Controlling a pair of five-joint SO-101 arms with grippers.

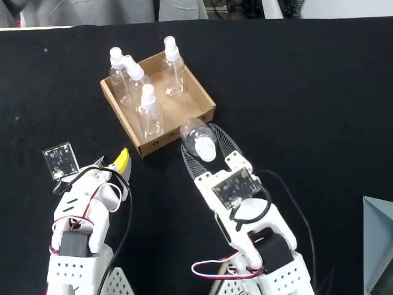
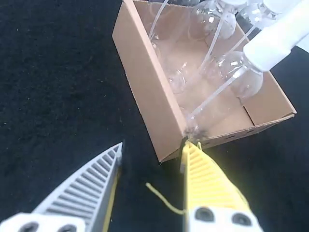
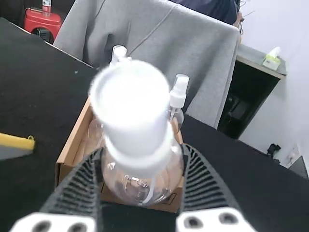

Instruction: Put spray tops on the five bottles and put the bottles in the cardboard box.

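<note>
The cardboard box (image 1: pixel 167 139) sits on the black table, and several clear bottles with white spray tops (image 1: pixel 150 114) stand in it. My right gripper (image 1: pixel 199 138) is shut on another clear bottle (image 1: pixel 198 136) with a white spray top, held just over the box's near right corner. In the right wrist view that bottle (image 3: pixel 137 130) sits between the black fingers (image 3: pixel 77 186), with the box (image 3: pixel 72 140) behind it. My left gripper (image 1: pixel 112 163) stands open and holds nothing, close to the box's near left corner. Its yellow fingertip (image 2: pixel 193 154) almost touches the box wall (image 2: pixel 145 92).
A grey object (image 1: pixel 377 246) stands at the right edge of the table. Grey cloth (image 3: pixel 159 43) hangs behind the table's far edge. Black tabletop (image 1: pixel 307 92) stretches to the right of the box.
</note>
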